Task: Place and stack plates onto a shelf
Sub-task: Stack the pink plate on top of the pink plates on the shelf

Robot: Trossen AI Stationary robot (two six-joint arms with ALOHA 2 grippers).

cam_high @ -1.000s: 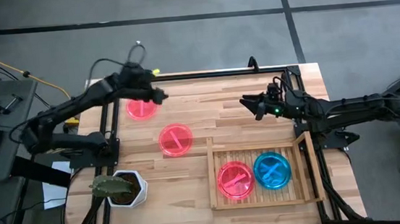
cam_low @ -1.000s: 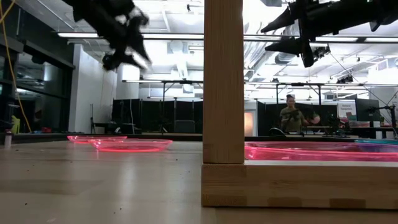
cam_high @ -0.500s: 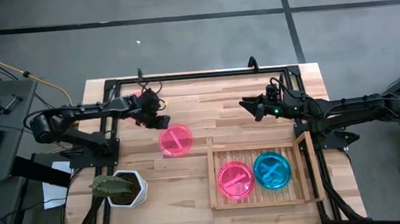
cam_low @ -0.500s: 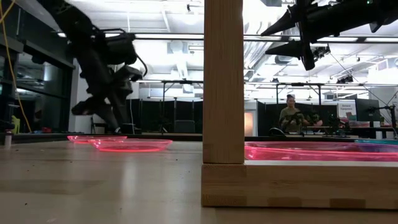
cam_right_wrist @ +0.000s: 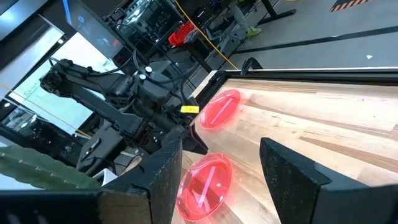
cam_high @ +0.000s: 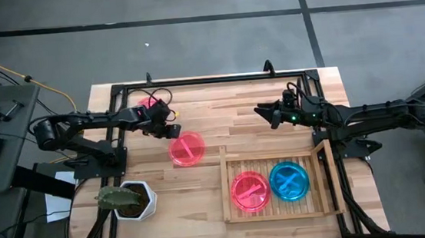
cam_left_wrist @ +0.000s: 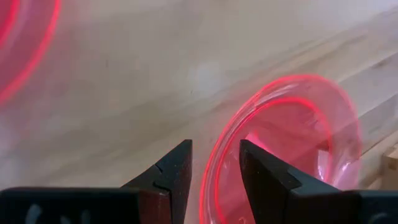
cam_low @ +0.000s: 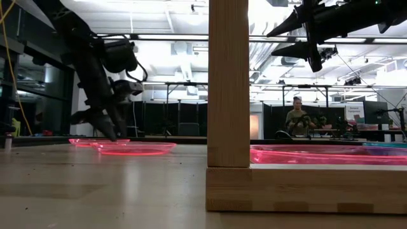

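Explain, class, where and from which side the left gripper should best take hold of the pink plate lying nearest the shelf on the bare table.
Probably by the rim. The pink plate lies flat on the table, too wide to span, with only its thin raised edge to pinch. The left gripper hangs open above the edge farthest from the shelf, fingers straddling the rim, so come down there, one finger inside, one outside.
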